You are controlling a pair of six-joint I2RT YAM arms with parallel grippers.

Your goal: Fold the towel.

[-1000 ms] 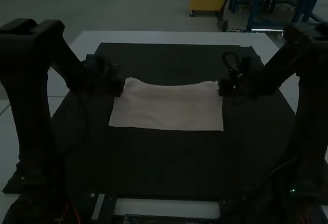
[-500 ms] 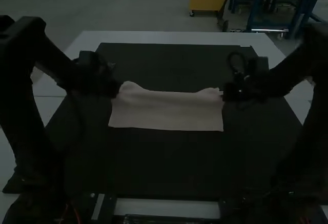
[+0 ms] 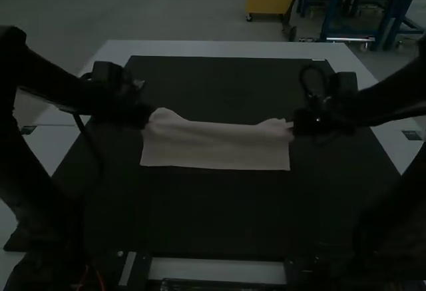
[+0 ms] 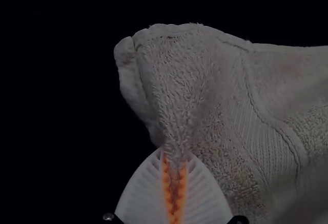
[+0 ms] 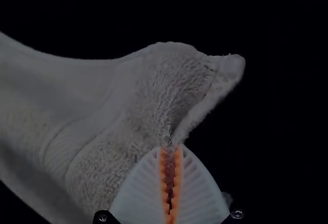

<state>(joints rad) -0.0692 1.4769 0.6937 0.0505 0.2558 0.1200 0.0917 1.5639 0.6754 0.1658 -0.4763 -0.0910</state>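
The dark mat stretches beyond every edge of the towel, whose near edge runs straight, its far one dipping between humped ends. Pale looped pile, ribbed bands. At the towel's far left corner, the left gripper pinches gathered cloth; at its far right corner, the right gripper does likewise.

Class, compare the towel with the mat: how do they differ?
The towel is pale; the mat is dark.
The towel is smaller, covering only part of the mat.
The left gripper and right gripper pinch the towel at either end; the mat lies flat.
Both have fairly straight near edges.
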